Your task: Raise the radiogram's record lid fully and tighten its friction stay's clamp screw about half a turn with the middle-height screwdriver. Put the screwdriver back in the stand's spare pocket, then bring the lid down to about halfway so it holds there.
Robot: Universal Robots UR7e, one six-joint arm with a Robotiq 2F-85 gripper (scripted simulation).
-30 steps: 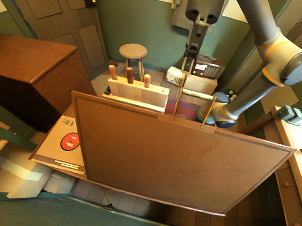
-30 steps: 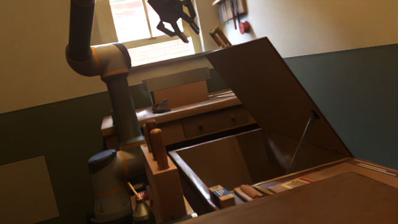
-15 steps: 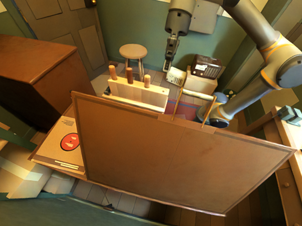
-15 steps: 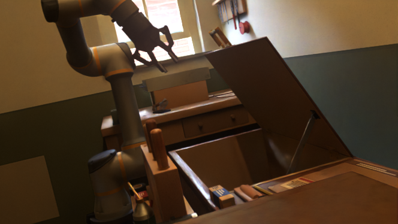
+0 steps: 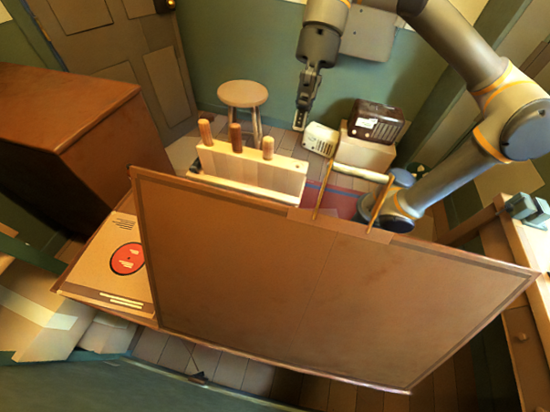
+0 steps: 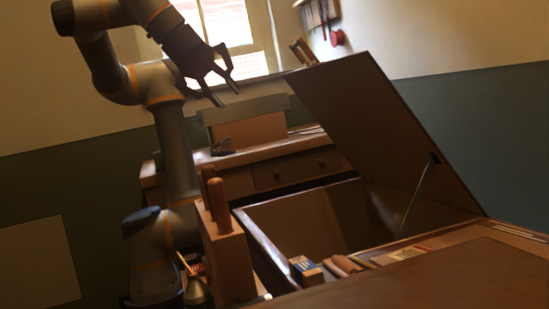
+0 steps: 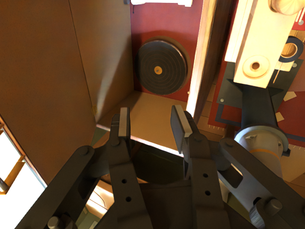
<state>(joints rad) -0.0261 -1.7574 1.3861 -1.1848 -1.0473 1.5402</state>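
My gripper [image 7: 151, 123] hangs high in the air, open and holding nothing, well above the wooden stand [image 5: 248, 172] and beside the radiogram's raised lid [image 5: 319, 281]. The lid [image 6: 372, 124] stands tilted up, propped by its thin friction stay [image 6: 415, 198] over the open well. Three screwdrivers with wooden handles [image 5: 235, 137] stand in the stand, and one pocket [image 5: 297, 166] at its right end is empty. The wrist camera looks down on the turntable platter [image 7: 161, 67] inside the well and the top of the stand [image 7: 256, 49].
The lid's top edge [image 6: 326, 62] is the nearest obstacle, below and beside the fingers. A stool [image 5: 242, 96], two small radios [image 5: 376, 121] and a box sit on the floor behind the stand. A workbench [image 6: 264, 153] runs along the window wall.
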